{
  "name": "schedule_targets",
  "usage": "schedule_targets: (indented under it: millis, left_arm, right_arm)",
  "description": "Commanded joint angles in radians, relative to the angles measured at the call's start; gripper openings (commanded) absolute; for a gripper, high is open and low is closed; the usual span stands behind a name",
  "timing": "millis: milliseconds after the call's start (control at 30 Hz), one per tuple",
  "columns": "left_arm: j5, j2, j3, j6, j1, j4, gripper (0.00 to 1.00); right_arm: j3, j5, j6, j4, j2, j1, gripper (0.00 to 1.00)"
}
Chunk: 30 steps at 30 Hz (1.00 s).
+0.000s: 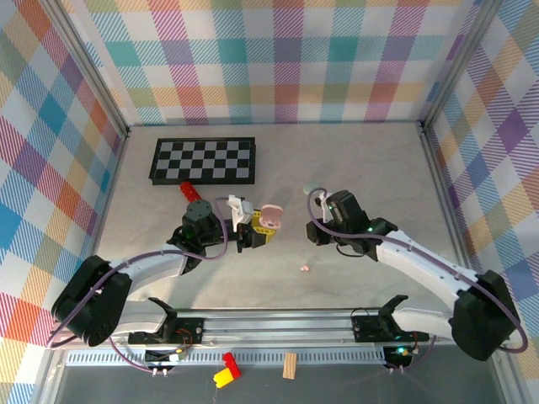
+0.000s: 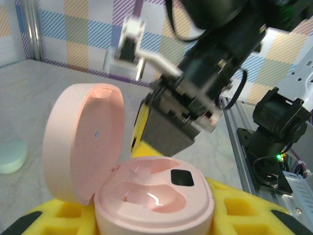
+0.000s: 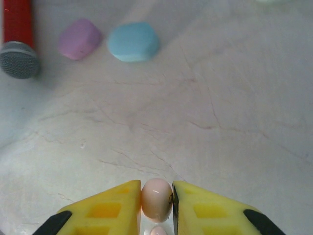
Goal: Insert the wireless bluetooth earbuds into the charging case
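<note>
Centre of the counter (image 1: 379,168): the left pincer (image 2: 154,223) is clenched on the open pink charging case (image 2: 156,196). Its lid (image 2: 83,142) stands upright at the left and its moulded wells face up. The right arm's blurred wrist hangs just beyond the case's far rim, with little room between them.

The right pincer (image 3: 156,195) is grasping a pink earbud (image 3: 156,201) between its yellow pads, and the bud's lower part is cut off by the frame. Bare counter runs ahead of it to a purple pebble (image 3: 78,38) and a blue pebble (image 3: 133,41), which lie just beside each other. A red microphone (image 3: 17,44) is clipped by the left edge.

From above, a small pink bit (image 1: 305,268) lies alone nearer the arm bases, too small to make out. A checkerboard (image 1: 204,160) sits near the far wall. A mint disc (image 2: 10,156) is cropped at the left wrist camera's left edge.
</note>
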Motion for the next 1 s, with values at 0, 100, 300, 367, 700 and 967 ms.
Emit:
schedule_targets:
  millis: [0, 100, 300, 367, 700, 967]
  left_arm:
    - [0.003, 0.006, 0.029, 0.029, 0.012, -0.006, 0.34]
    - [0.005, 0.015, 0.035, 0.032, 0.012, -0.007, 0.34]
    - [0.015, 0.031, 0.045, 0.035, 0.012, -0.008, 0.34]
    - [0.019, 0.031, 0.047, 0.039, 0.012, -0.014, 0.34]
    - [0.007, 0.022, 0.047, 0.043, 0.013, -0.024, 0.34]
    - [-0.021, 0.05, 0.017, -0.002, 0.038, 0.07, 0.34]
  right_arm:
    - [0.065, 0.048, -0.147, -0.036, -0.062, 0.029, 0.23]
    - [0.12, 0.045, -0.196, -0.06, -0.092, 0.056, 0.23]
    - [0.22, 0.021, -0.285, -0.091, -0.097, 0.119, 0.24]
    - [0.254, 0.022, -0.309, -0.099, -0.082, 0.142, 0.24]
    - [0.326, 0.115, -0.296, -0.122, 0.027, 0.19, 0.24]
    - [0.209, 0.049, -0.055, -0.096, 0.004, 0.086, 0.32]
